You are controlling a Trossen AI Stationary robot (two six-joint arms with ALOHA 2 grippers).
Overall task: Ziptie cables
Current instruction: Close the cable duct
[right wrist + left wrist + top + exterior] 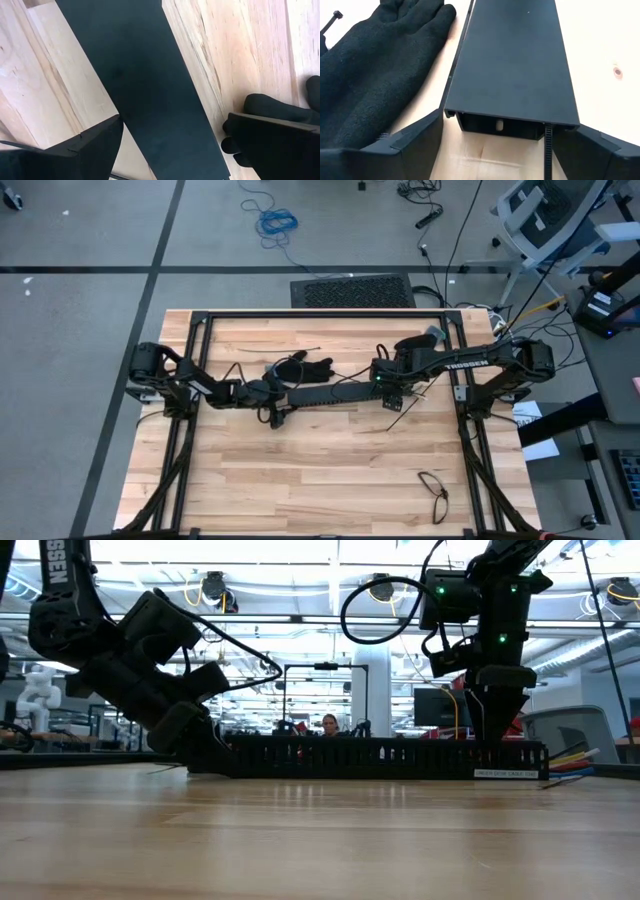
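Reaching low over the wooden table (pixel 300 470), the left gripper (pixel 495 150) stands at the open end of the long black slotted bar (pixel 512 65), its two fingers spread wide on either side of that end and closed on nothing. A thin black zip tie (pixel 548 150) runs out of the bar's mouth between those fingers (its ribbed strap is plain in the left wrist view). Just beside the outer finger lies a black fabric glove (pixel 375 75), touching the table.

Farther right, the right gripper (pixel 170 150) comes down from above and straddles the bar near its other end, fingers spread to either side of the dark lid, gripping nothing that I can see. Beyond this gripper, coloured cables (pixel 572 758) poke out of the bar's far end, lying on the table.
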